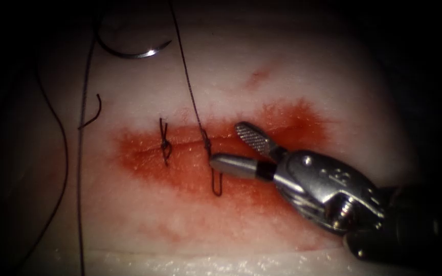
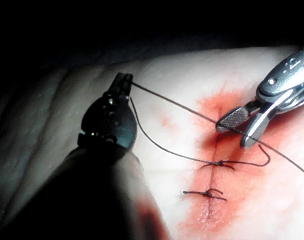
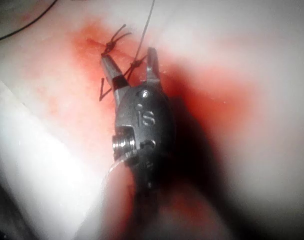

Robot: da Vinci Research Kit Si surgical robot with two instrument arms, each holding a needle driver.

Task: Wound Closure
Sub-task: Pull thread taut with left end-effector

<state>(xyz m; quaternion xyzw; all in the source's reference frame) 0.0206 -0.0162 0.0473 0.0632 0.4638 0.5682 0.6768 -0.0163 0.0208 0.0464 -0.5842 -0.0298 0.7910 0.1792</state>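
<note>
- Needle (image 1: 134, 51) lay free on the tissue (image 1: 303, 61), its point above the left stitch, well above the cut (image 1: 190, 145); neither tool held it, not in the tissue.
- My left tool (image 2: 123, 82) had its jaws pressed together on the thread (image 2: 171, 102), which ran slack to the knot (image 1: 206, 145).
- Tied stitch (image 1: 165, 145) sat left of that knot, cut tails sticking up.
- My right tool (image 1: 228, 148) sat just right of the knot, jaws spread wide, holding nothing (thread passed between them in the left wrist view).
- Judgement: thread is thin, limp, likely slick with red fluid (image 1: 282, 117); grip it flat, close to the knot. Needle is stiff; take mid-curve, never the tip.
</note>
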